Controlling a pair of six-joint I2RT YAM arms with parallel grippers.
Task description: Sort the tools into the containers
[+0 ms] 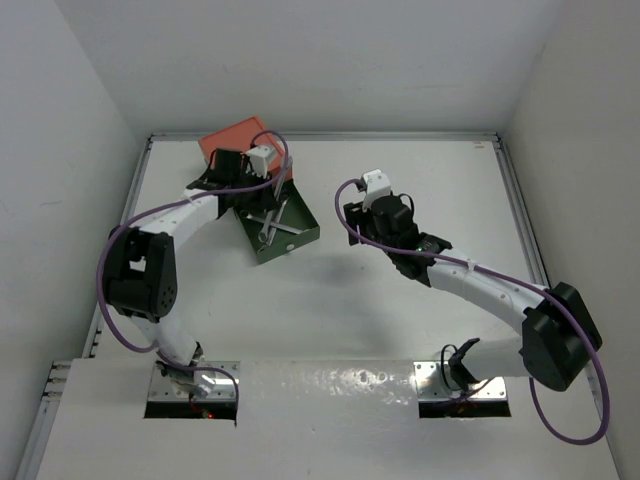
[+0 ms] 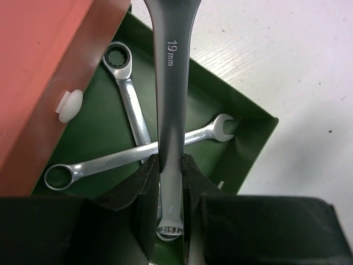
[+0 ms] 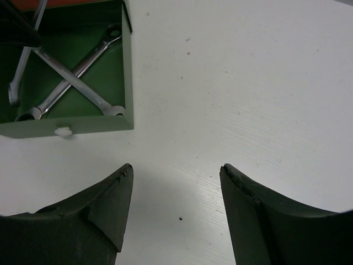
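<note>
My left gripper (image 2: pixel 170 165) is shut on a silver wrench (image 2: pixel 171 83) marked 19 mm and holds it over the pulled-out dark green drawer (image 2: pixel 256 149). Two more silver wrenches (image 2: pixel 132 110) lie crossed on the drawer's floor. The orange-red drawer (image 2: pixel 38 66), with its white knob (image 2: pixel 69 105), sits closed above the green one. In the top view my left gripper (image 1: pixel 262 195) is over the green drawer (image 1: pixel 300 240). My right gripper (image 3: pixel 176 176) is open and empty over bare table to the right of the drawer (image 3: pixel 94 124). The black hex key is not in view.
In the top view the orange-red drawer (image 1: pixel 235 140) stands at the table's back left. My right gripper (image 1: pixel 352 215) hovers mid-table beside the green drawer. Purple cables run along both arms. White walls close in the table on three sides.
</note>
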